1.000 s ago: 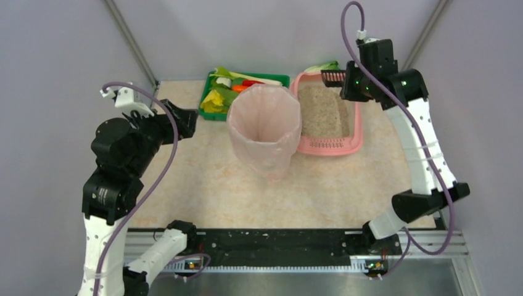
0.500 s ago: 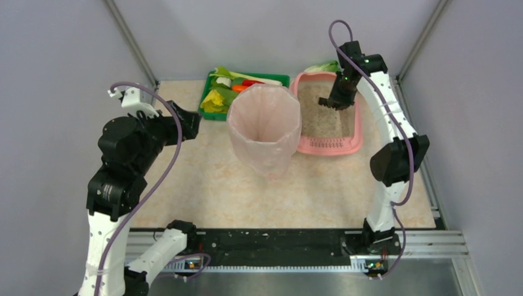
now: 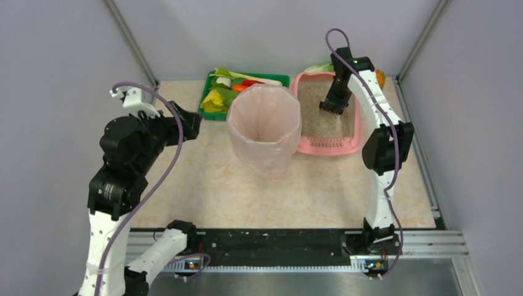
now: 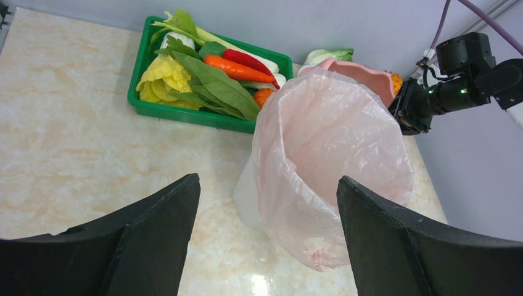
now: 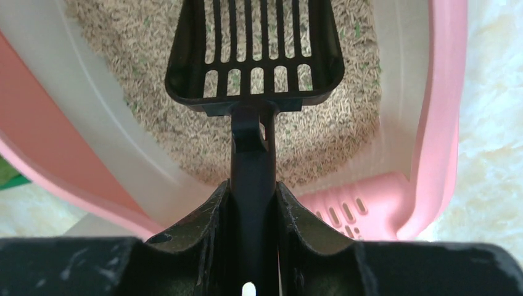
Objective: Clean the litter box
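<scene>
The pink litter box (image 3: 327,146) stands at the back right, its slotted grate at the near end, beige litter (image 3: 321,120) inside. In the right wrist view its rim (image 5: 439,123) and litter (image 5: 154,61) fill the frame. My right gripper (image 3: 329,106) is shut on the handle of a black slotted scoop (image 5: 256,52), whose head hangs just over the litter. My left gripper (image 4: 268,203) is open and empty, held above the table at the left (image 3: 185,123), facing the bin.
A tall translucent pink bag-lined bin (image 3: 265,129) stands left of the litter box. A green vegetable tray (image 3: 210,114) sits at the back centre. An orange object (image 3: 380,78) lies to the right of the box's far right corner. Grey walls close in both sides.
My right arm swung from above the box's far right corner down and left, lowering the scoop into the box over the litter. The left arm barely moved.
</scene>
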You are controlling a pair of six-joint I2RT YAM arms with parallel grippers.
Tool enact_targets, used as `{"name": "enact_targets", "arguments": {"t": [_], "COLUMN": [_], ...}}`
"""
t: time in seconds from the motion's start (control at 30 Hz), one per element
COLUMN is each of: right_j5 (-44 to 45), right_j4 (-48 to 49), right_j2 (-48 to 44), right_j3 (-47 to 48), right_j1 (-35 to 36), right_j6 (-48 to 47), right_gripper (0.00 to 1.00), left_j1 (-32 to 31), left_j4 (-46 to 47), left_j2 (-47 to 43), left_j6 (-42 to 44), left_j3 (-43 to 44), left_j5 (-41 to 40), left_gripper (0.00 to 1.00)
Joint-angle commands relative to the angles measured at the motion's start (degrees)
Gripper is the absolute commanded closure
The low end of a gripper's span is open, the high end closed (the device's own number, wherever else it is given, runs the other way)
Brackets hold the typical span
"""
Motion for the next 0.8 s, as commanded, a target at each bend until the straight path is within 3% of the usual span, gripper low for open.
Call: {"name": "enact_targets", "arguments": {"t": [0.0, 0.77], "right_j5": [0.72, -3.49], "right_j4": [2.89, 2.9], "right_j2": [2.23, 12.06], "right_j3": [3.71, 9.53], "right_j1": [-1.52, -5.65], "right_j6": [0.93, -1.96], "right_gripper": [1.0, 1.0], "left_j1": [0.0, -0.04], "left_j4": [0.96, 0.98], "left_j2": [-0.25, 1.69], "left_j6": [0.99, 1.05], "left_j3": [-0.09, 1.02], "left_j5": [0.59, 0.51], "left_gripper": [0.13, 0.13]}}
